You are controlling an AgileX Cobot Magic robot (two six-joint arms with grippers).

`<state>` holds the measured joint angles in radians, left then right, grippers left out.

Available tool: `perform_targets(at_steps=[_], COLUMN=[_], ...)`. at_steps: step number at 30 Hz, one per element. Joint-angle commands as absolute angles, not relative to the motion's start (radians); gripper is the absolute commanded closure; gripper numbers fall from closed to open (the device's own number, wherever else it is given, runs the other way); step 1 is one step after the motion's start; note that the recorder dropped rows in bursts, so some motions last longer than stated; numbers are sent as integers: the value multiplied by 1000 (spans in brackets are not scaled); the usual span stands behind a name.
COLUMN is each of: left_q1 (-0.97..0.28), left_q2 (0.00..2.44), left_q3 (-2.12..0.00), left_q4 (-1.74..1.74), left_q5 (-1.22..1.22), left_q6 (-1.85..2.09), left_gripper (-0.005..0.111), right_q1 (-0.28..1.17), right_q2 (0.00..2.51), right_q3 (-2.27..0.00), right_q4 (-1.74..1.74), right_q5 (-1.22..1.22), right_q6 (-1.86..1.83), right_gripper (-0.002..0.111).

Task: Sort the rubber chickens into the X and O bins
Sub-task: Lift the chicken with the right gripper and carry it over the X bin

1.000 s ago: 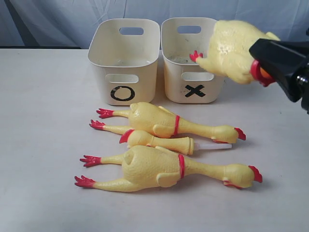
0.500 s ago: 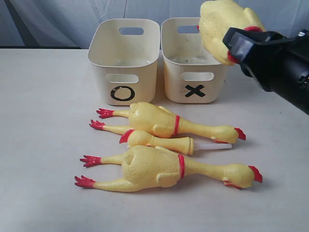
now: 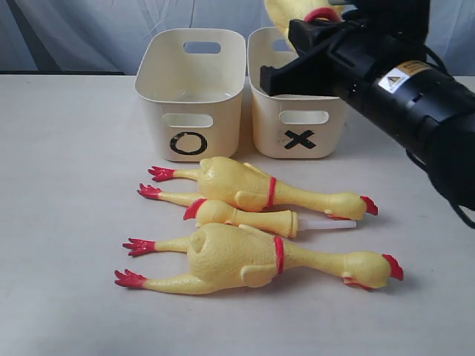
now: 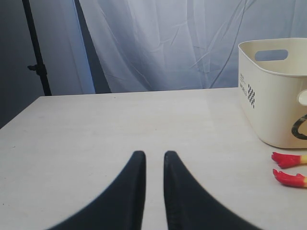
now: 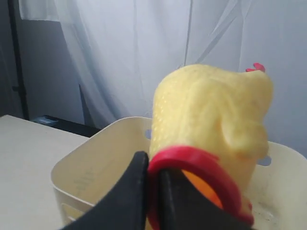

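My right gripper (image 3: pixel 306 27) is shut on the red neck ring (image 5: pixel 192 160) of a large yellow rubber chicken (image 5: pixel 211 108) and holds it above the X bin (image 3: pixel 297 126), tail up; its top is cut off in the exterior view. The O bin (image 3: pixel 189 96) stands just left of the X bin. In front of the bins lie three chickens: a large one (image 3: pixel 252 185), a smaller slim one (image 3: pixel 245 215) and another large one (image 3: pixel 245 256). My left gripper (image 4: pixel 150 155) hovers slightly open over bare table, with nothing between its fingers; it is out of the exterior view.
The black right arm (image 3: pixel 401 89) reaches across the X bin's right side. In the left wrist view the O bin (image 4: pixel 273 96) and two red chicken feet (image 4: pixel 288 159) sit off to one side. A pale curtain (image 3: pixel 89 30) hangs behind the table.
The right arm has swung left with the chicken, from beside the X bin's right edge to above the bin. The three chickens on the table have not moved.
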<state>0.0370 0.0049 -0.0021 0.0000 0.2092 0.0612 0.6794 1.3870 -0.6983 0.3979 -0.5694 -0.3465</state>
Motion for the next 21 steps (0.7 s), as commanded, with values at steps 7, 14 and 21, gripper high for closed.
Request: perform_targets(at_steps=[7, 14, 21], left_q1=[38, 38, 38], left_q2=[0, 0, 0], left_q3=[0, 0, 0], left_q4=[0, 0, 0], left_q5=[202, 202, 202], left_q6=[53, 53, 53], left_gripper=[92, 92, 92], right_q1=[651, 629, 629], right_q2=[1569, 1615, 1664], right_q3=[-824, -845, -846], right_q4=[592, 630, 630], right_q5=[-623, -620, -624], right_q6=[-529, -529, -529], right_gripper=[109, 109, 109])
